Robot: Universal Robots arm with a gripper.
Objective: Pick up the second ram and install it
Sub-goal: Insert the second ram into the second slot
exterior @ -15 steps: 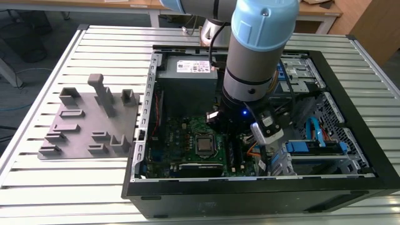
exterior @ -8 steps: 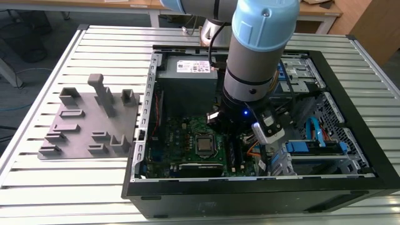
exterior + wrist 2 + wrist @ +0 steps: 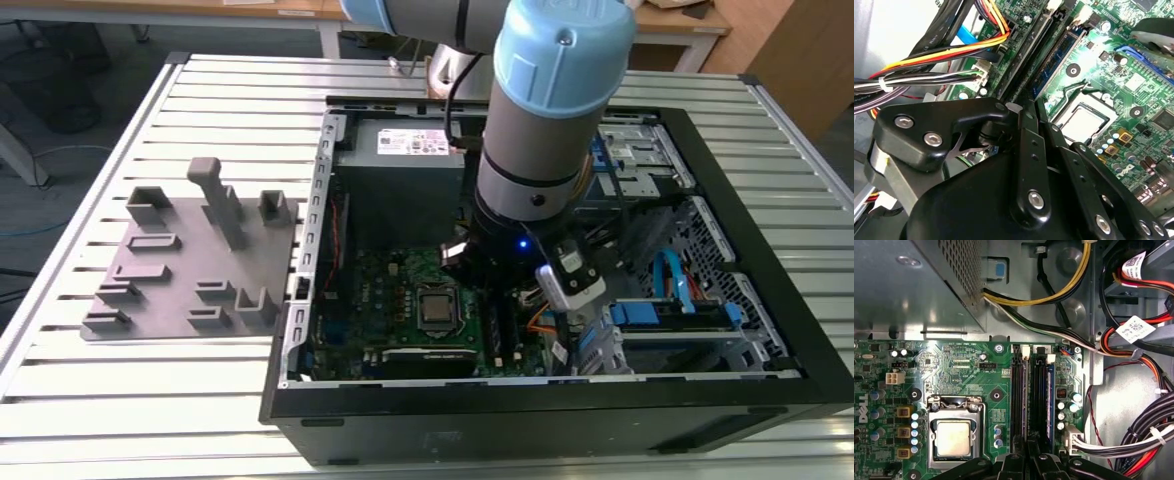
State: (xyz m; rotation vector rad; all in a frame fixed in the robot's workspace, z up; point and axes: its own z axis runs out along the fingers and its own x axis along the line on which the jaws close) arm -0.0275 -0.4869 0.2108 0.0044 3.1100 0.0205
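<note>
Gripper point(image 3: 1029, 460) low over the memory slots, linkage drawn together; whether it grips anything, cannot tell. Just beyond, the second ram point(image 3: 1050, 400) stands on edge in its slot, long axis running away from the fingers, beside the processor point(image 3: 954, 439).

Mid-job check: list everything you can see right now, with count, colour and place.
table: one, silver slats, under everything
block with slots: one, grey, on the table at the exterior view's left
computer case: one, black, open, beside the block
power supply: one, grey, inside the case
circuit board: one, green, on the case floor
processor: one, silver, in its socket on the board
memory slots: a row, dark, beside the processor
memory boards: two, blue-green, upright, one at the row's far side from the processor, one nearer it
cables: many, black, white, red, yellow, beside the slots
arm: one, grey and blue, reaching into the case
tool: one, black, over the slots
</note>
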